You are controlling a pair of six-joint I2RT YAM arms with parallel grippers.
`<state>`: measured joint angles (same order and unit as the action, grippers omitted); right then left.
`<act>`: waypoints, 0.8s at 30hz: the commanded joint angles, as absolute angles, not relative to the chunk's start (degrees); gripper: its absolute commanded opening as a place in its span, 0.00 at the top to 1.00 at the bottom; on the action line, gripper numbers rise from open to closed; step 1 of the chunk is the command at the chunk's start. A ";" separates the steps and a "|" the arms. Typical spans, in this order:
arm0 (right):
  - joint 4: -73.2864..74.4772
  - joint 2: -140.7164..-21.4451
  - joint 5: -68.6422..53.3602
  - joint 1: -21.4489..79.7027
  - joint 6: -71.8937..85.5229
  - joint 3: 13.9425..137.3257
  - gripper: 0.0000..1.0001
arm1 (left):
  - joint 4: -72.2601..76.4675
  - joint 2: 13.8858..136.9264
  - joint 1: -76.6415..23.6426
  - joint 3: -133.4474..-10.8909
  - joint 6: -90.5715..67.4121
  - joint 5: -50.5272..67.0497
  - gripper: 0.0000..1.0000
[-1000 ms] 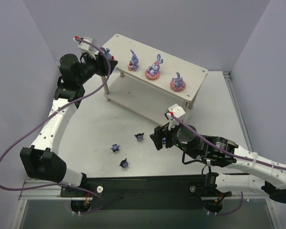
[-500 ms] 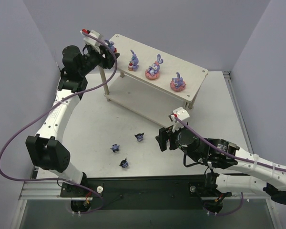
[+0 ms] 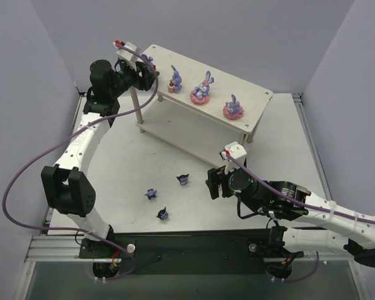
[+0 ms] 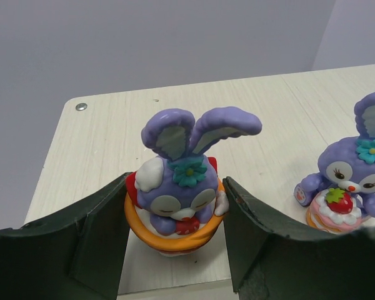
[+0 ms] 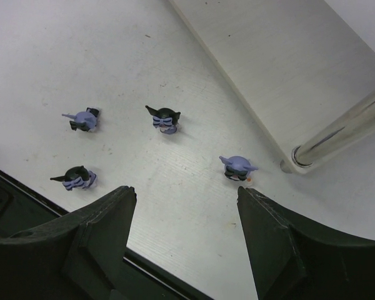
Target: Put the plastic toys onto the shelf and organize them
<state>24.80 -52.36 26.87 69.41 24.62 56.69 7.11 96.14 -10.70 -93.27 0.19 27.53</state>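
Rabbits (image 3: 203,89) stand on the top board of the shelf (image 3: 256,95): three are in a row along the board, upright on round bases and apart from one another. A fourth rabbit (image 4: 178,181), on an orange base, is at the left end of the same board, near the corner and beside the first of the row. The left claw (image 3: 147,70) is closed to the width of that base, with one finger against each side of it. The wrist view does not show whether the base rests on the board or is held just above it. Four blue figures (image 5: 164,119) lie on the surface (image 3: 125,156) in front of the shelf, well apart from the rabbits. Three form a loose group toward the near edge. The fourth lies near a shelf leg (image 5: 331,137) and just beside the lower board. In the overhead view only three of them are visible. The right claw (image 5: 186,197) hangs above this group with its fingers spread wide. It grips nothing and touches none of the figures. Both shelf boards are level, and the lower one carries no toy where it is visible.
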 commanded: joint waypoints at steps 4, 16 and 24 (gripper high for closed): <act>26.28 -52.65 29.27 68.82 25.49 56.95 0.32 | 12.04 96.33 -9.84 -94.22 -1.93 28.21 0.97; 26.63 -52.73 29.18 68.47 25.75 56.69 0.33 | 13.36 95.27 -9.76 -90.79 -2.72 28.65 0.67; 26.89 -52.91 28.92 68.47 26.10 56.60 0.33 | 13.10 95.10 -9.67 -90.97 -2.02 28.48 0.43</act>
